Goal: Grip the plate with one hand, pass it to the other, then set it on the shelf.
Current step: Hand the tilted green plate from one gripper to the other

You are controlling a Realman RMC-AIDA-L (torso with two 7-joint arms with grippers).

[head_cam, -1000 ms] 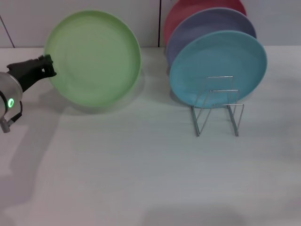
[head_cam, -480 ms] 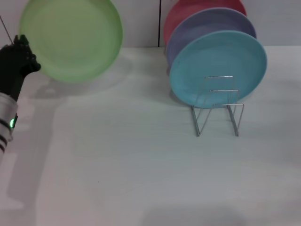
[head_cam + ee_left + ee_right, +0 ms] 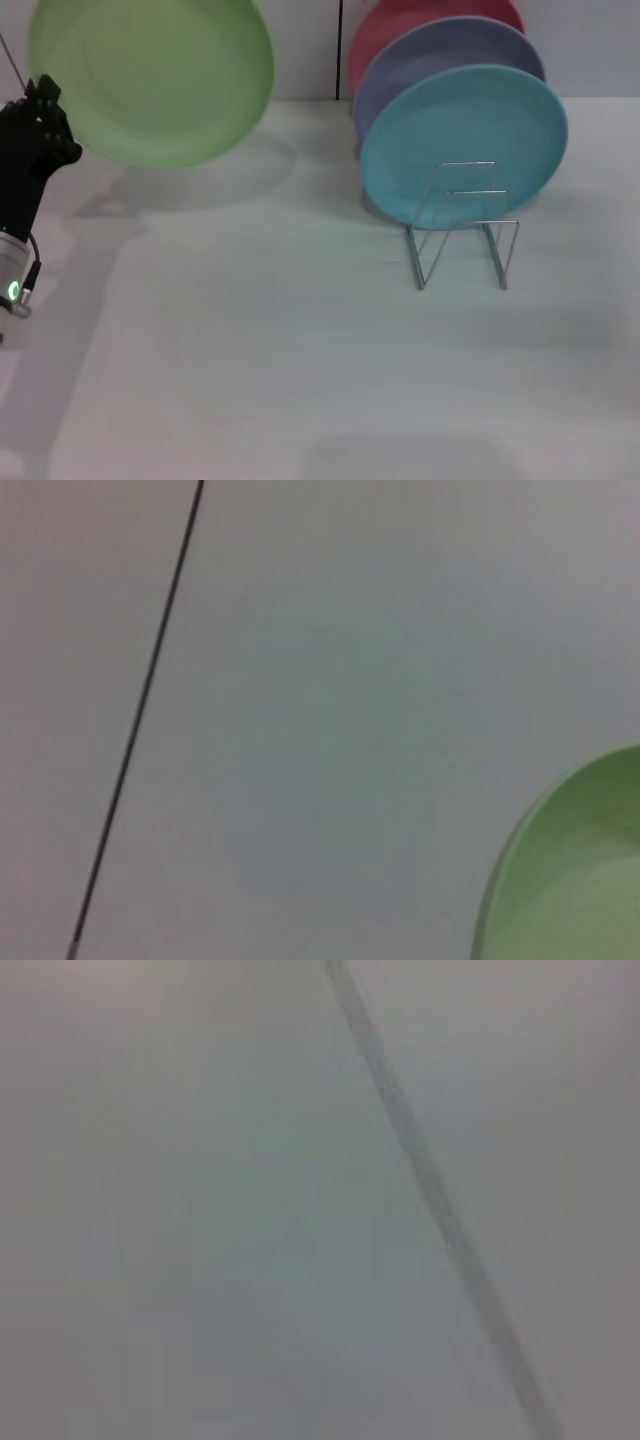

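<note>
The light-green plate (image 3: 150, 75) is held up in the air at the far left, tilted to face me. My left gripper (image 3: 45, 110), black with a green light on its wrist, is shut on the plate's left rim. The plate's edge also shows in the left wrist view (image 3: 570, 880). The silver wire shelf (image 3: 465, 225) stands on the table at the right, in front of a light-blue plate (image 3: 465, 140). My right gripper is out of view.
A lavender plate (image 3: 440, 50) and a red plate (image 3: 400, 25) lean behind the light-blue plate at the back right. The white table (image 3: 300, 350) stretches across the front. A wall stands behind.
My left gripper has lifted the green plate off the table and carried it up and to the left. Its wrist has turned upright. The other plates and the shelf have not moved.
</note>
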